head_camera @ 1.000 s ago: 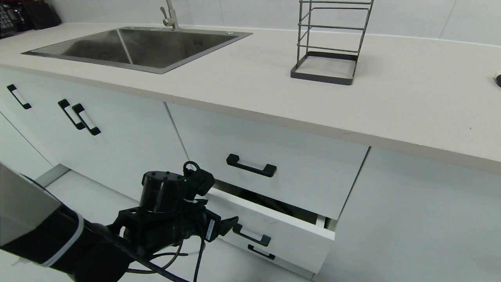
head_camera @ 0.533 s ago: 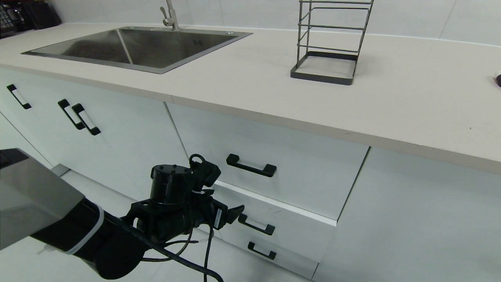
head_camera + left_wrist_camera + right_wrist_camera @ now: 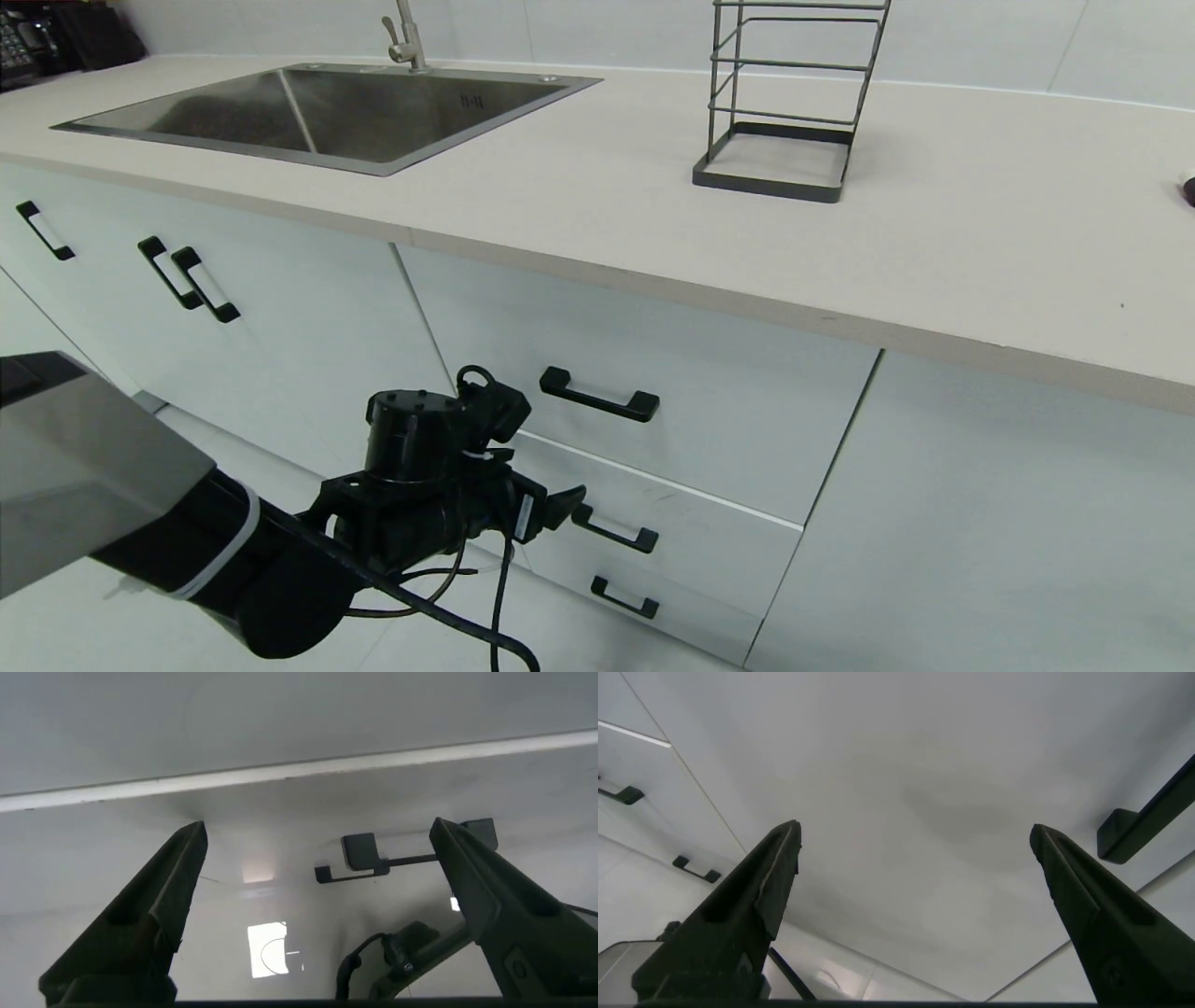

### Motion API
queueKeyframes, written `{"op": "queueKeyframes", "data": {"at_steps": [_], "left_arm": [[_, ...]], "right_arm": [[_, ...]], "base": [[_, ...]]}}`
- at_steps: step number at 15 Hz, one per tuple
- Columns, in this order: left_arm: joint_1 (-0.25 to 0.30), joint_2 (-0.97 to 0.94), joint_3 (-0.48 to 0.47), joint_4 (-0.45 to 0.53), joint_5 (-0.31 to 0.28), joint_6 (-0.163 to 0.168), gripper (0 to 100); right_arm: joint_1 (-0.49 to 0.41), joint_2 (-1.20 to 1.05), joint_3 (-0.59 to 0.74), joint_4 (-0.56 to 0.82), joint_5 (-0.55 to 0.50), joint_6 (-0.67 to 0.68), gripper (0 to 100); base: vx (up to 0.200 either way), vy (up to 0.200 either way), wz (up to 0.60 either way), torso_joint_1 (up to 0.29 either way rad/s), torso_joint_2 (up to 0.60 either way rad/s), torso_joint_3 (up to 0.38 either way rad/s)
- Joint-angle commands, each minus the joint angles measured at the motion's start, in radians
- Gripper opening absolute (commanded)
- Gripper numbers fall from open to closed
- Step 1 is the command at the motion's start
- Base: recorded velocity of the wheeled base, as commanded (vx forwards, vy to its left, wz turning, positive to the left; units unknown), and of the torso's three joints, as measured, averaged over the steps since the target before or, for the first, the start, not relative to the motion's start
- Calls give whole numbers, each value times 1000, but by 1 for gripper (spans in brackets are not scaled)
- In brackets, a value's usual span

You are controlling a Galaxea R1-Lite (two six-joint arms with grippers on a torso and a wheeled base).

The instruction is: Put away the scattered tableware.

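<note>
Pale countertop (image 3: 597, 233) across the kitchen, steel sink (image 3: 327, 107) sunk in at its left, wire rack (image 3: 784, 103) upright farther right. White cabinet fronts (image 3: 308, 327) below, middle drawer (image 3: 691, 518) shut flush. Left gripper (image 3: 318, 835) low before that drawer, spread wide, nothing held, one tip just beside the black handle (image 3: 614, 532). Right gripper (image 3: 913, 833) equally wide, empty, facing a white front. Small dark item (image 3: 1187, 189) at the counter's right edge, cut off, unidentifiable.

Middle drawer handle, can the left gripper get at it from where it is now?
Probably yes. The left gripper is open right in front of the middle drawer handle, and nothing lies between them.
</note>
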Motion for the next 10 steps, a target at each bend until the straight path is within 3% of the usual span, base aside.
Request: {"op": "queueKeyframes", "data": {"at_steps": [1,7,10], "left_arm": [[-12,-30,20,-5,1,1,100],[-58,-316,227,-54,1,1,100],[-70,-582,323,-48,1,2,100]], "right_arm": [[0,0,0,0,0,0,100],[0,0,0,0,0,0,100],[0,0,0,0,0,-2,100]], "base": [[0,0,0,0,0,0],[0,0,0,0,0,0],[0,0,0,0,0,0]]}}
